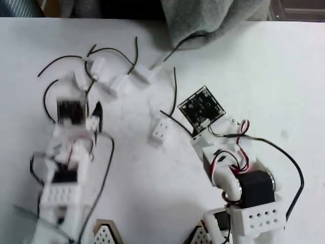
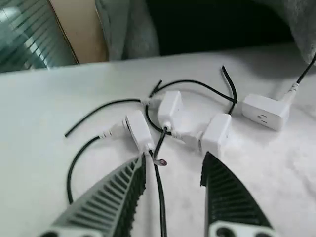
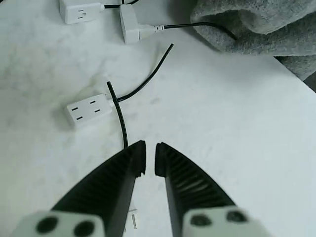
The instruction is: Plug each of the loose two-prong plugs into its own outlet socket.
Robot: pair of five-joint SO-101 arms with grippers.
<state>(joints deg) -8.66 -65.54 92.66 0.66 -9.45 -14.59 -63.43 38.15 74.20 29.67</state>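
The left end effector [image 2: 175, 159] hangs partly open and empty just short of the nearest plug [image 2: 139, 129] on the table [image 1: 284, 76]; the right end effector [image 3: 149, 145] — all but closed, gripping nothing — sits near an outlet socket [image 3: 90, 108]; judged step: last pickup — next, bring the right end effector down to the last loose plug's body.

A white outlet socket [image 1: 158, 131] lies near the middle of the desk [image 1: 284, 76], between the left arm [image 1: 66, 152] and the right arm [image 1: 244, 188]. White plugs [image 1: 119, 84] and black cords [image 1: 136, 51] tangle beyond the left arm. A grey cloth [image 1: 213, 18] drapes the far edge.
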